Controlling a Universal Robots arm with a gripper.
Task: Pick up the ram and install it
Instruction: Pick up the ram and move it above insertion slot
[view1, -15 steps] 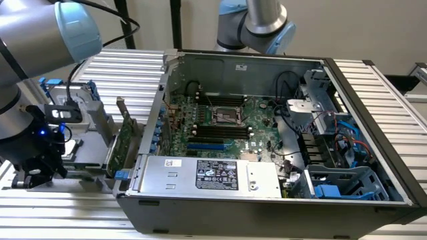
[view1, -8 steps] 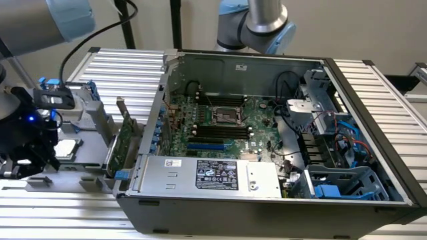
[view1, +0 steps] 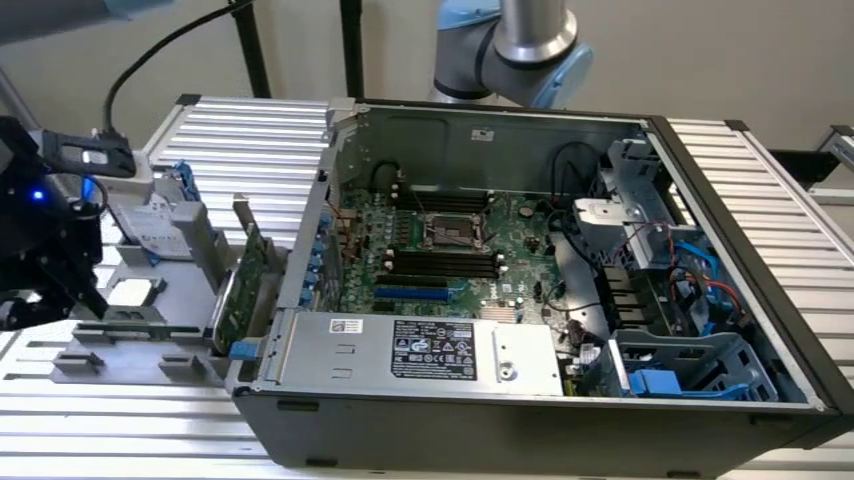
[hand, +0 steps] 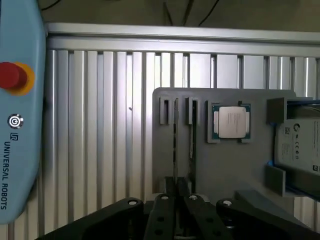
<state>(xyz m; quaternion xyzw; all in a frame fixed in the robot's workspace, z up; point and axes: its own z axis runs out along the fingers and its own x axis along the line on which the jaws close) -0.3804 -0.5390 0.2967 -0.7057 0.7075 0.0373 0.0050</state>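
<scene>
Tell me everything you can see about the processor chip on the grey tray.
The processor chip is square, with a silver metal lid bearing faint dark print and a thin green board edge around it. It lies flat, lid up, in a raised grey frame on the grey tray, between the slotted holders and the drive. Only the tray touches it.

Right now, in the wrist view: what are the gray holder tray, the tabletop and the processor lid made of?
Holder tray: flat matte gray with blocky raised slots and no glare, so it looks like plastic, possibly printed.
Tabletop: ribbed, bright silver with streaky reflections, likely aluminium profile.
Processor lid: pale silver plate with a dull sheen, apparently metal, on a green board edge.
</scene>
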